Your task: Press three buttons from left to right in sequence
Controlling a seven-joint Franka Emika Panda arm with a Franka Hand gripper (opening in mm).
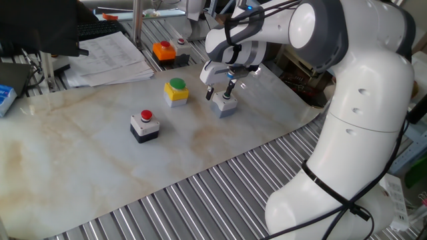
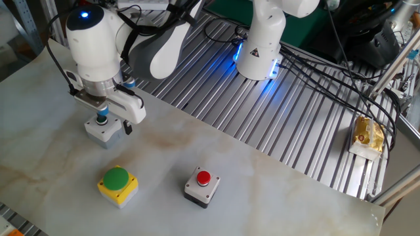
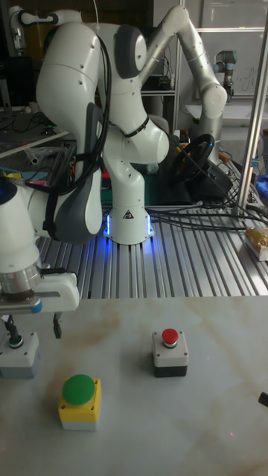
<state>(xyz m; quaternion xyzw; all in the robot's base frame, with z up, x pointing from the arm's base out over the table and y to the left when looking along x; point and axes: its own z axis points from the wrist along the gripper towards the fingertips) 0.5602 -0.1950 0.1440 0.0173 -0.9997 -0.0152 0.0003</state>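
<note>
You have the three boxes in a triangle on the counter [image 1: 100, 173], buttons facing up: red button [image 1: 145, 115], green button [image 1: 177, 85], then the grey box [image 1: 225, 105] at the third corner. The gripper [image 3: 33, 326] hangs spread above that grey box, one finger [image 3: 11, 327] down on its small dark button [image 2: 101, 120], the other finger beside the box
</note>
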